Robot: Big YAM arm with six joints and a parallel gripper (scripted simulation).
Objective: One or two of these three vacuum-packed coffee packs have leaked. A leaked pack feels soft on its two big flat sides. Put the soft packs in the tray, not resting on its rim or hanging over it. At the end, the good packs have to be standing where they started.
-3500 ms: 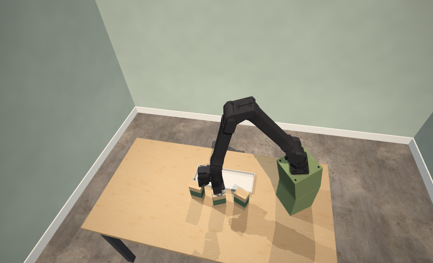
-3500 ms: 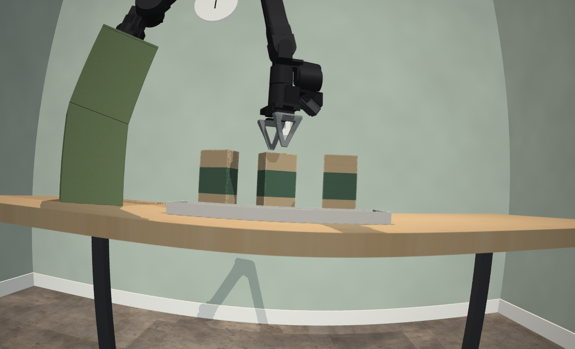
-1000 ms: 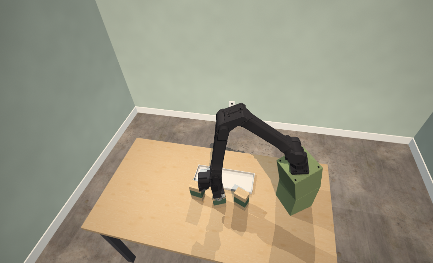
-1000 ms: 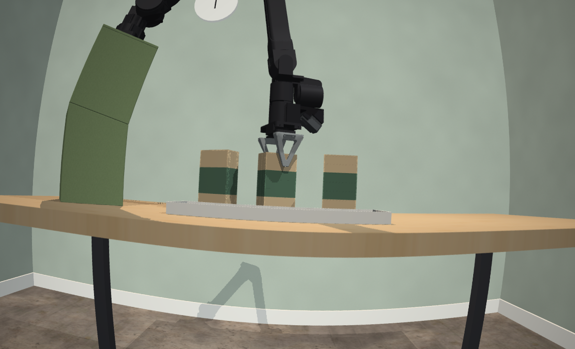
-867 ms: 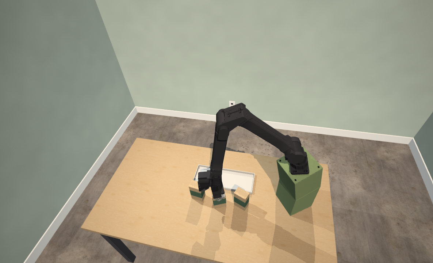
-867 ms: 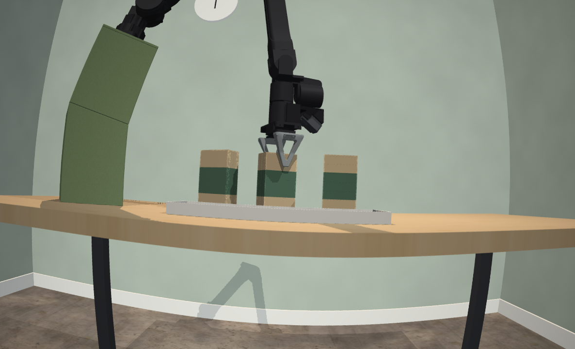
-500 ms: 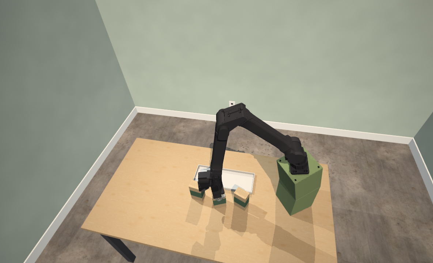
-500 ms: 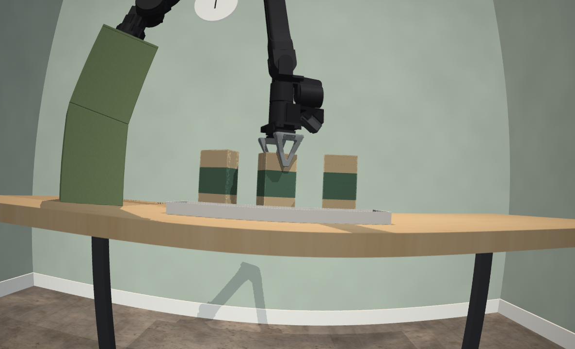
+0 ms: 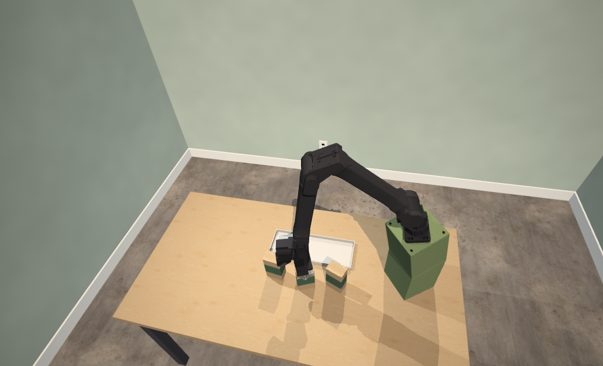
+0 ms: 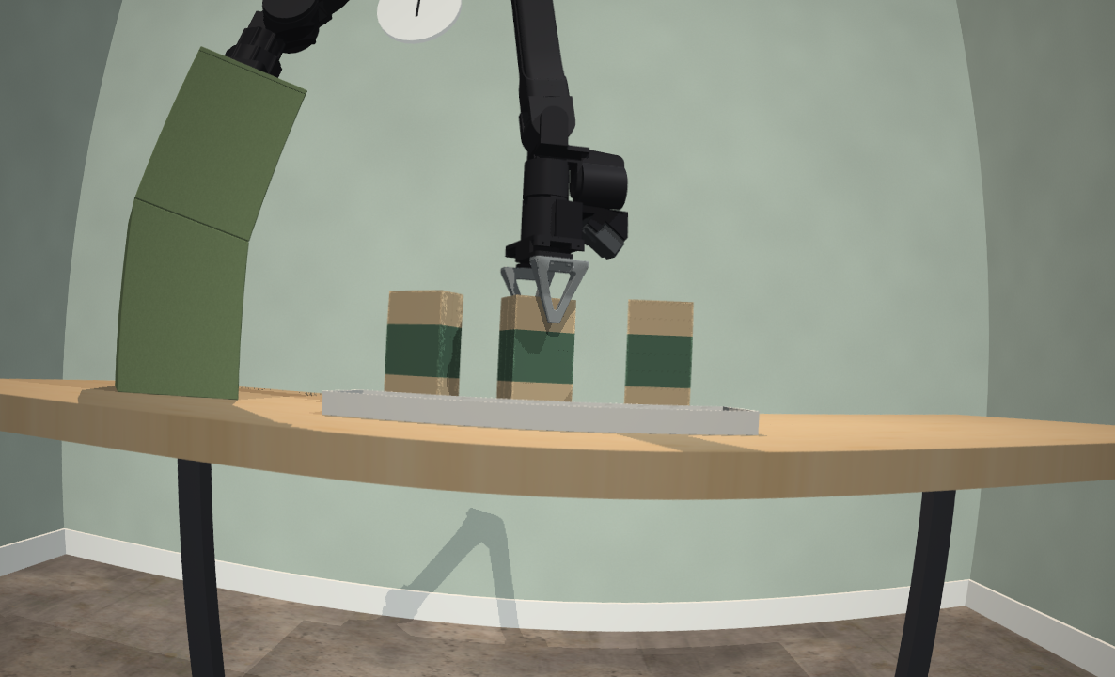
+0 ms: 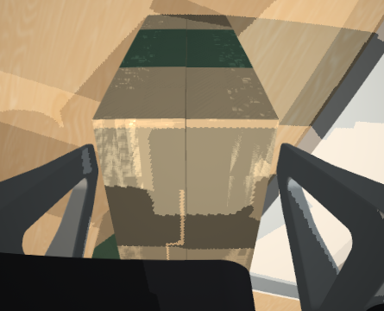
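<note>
Three tan coffee packs with a dark green band stand in a row in front of the white tray [image 9: 335, 249] [image 10: 544, 416] [image 11: 364, 147]. The middle pack [image 9: 305, 281] [image 10: 536, 362] [image 11: 186, 92] is upright under my gripper [image 9: 304, 272] [image 10: 551, 314] [image 11: 186, 150]. The gripper is open and points straight down. Its two fingers straddle the top of this pack, one close beside each side. One outer pack [image 9: 273, 267] [image 10: 659, 354] and the other outer pack [image 9: 336, 274] [image 10: 423, 345] stand upright, apart from the fingers.
The green pedestal [image 9: 415, 259] [image 10: 199, 252] that carries the arm stands on the wooden table [image 9: 203, 273] [image 10: 881, 454] beside the tray. The tray holds nothing. The outer packs stand a short gap from the middle one.
</note>
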